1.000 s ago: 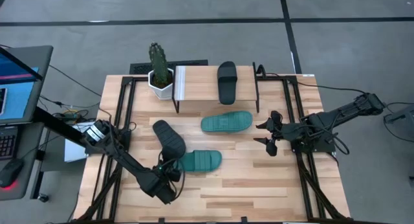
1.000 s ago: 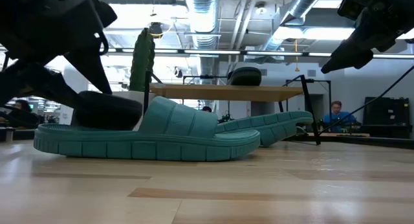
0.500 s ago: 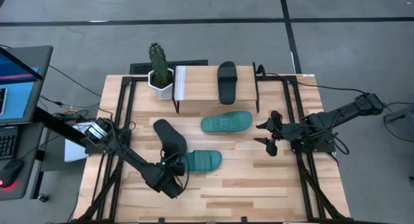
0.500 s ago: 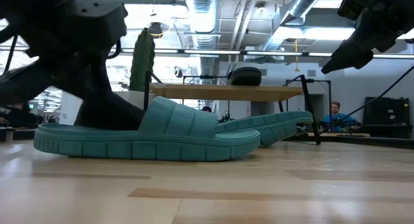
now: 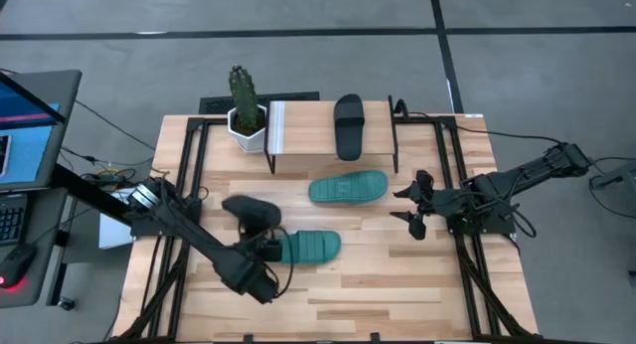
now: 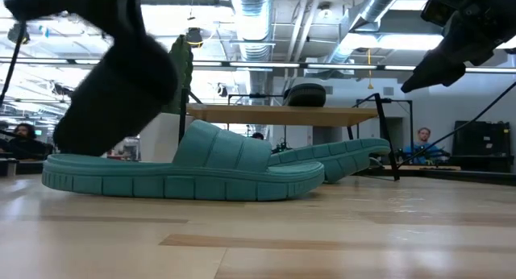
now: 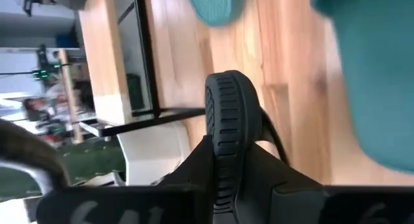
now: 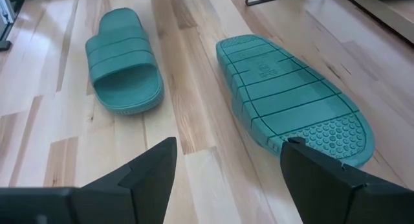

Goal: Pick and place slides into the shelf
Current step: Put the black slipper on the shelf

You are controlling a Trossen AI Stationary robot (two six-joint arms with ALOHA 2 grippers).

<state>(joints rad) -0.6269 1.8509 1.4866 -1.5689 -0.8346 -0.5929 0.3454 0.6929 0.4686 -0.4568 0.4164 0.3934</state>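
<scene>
Gripping one black slide (image 5: 250,211) by its edge, the left hand (image 5: 266,247) carries it tilted, clear of the tabletop (image 5: 378,284), directly beside a teal slide (image 5: 308,248). Judged risk: the off-centre hold lets it swing, slip, or clip the shelf (image 5: 308,117) well ahead, where another black slide (image 5: 349,126) rests. The right hand (image 5: 418,207) waits, fingers spread, empty.

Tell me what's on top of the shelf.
One black slide lies on the shelf top board. Whether anything sits beneath the board is hidden from above.
</scene>
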